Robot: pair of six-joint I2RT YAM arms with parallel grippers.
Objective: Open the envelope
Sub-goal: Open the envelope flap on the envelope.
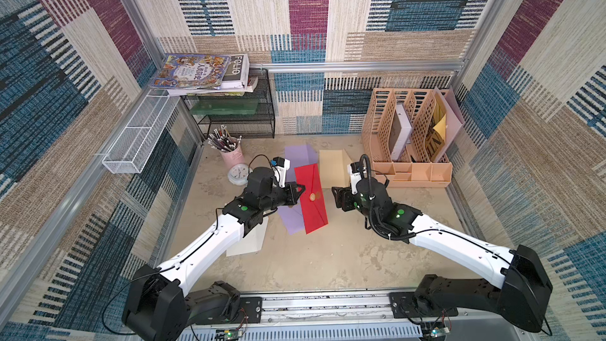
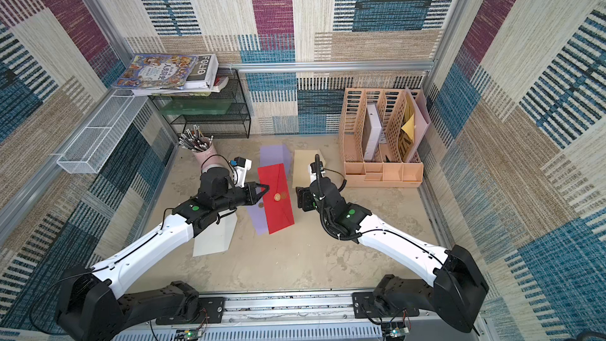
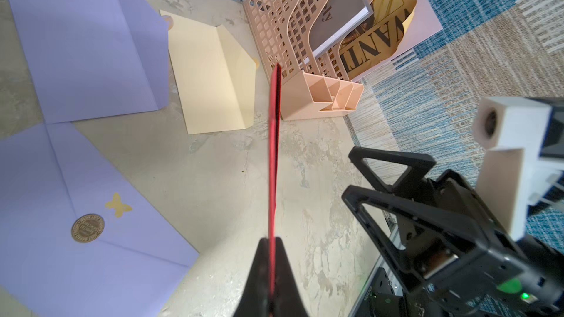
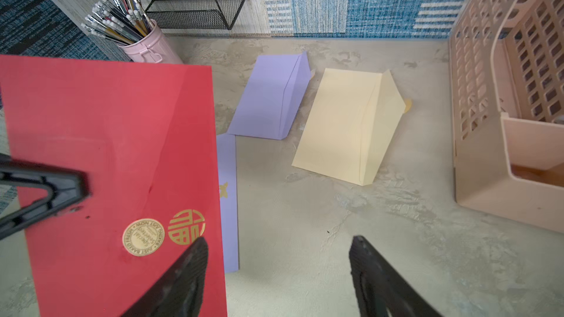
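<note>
the left gripper (image 1: 300, 188) is pinching the red envelope (image 1: 311, 198) at the middle of its left long edge, with the jaws closed tight on the paper. in the left wrist view the red envelope (image 3: 273, 154) is showing edge-on, running straight out from between the gripper's fingertips (image 3: 285, 257). the envelope is hanging a little above the middle of the desk (image 1: 328, 257), partly over a lilac envelope (image 1: 290, 219) that is lying flat beneath it. its flap is lying closed, with a round gold sticker (image 4: 143, 237) sitting on the tip of the flap beside a gold emblem (image 4: 186, 227).

the right gripper (image 1: 336, 196) is hovering just beside the envelope's right long edge, with its jaws spread wide and gripping nothing. in the right wrist view one of its fingers (image 4: 183, 275) is overlapping the red paper near the emblem; whether it is touching is not clear.

a second lilac envelope (image 1: 300, 155) and a cream envelope (image 1: 333, 167) are lying toward the back edge of the desk, both with flaps raised. a pink pencil cup (image 1: 231, 155) is standing near the back left corner, and a peach file organiser (image 1: 410, 145) is sitting in the back right corner.
</note>
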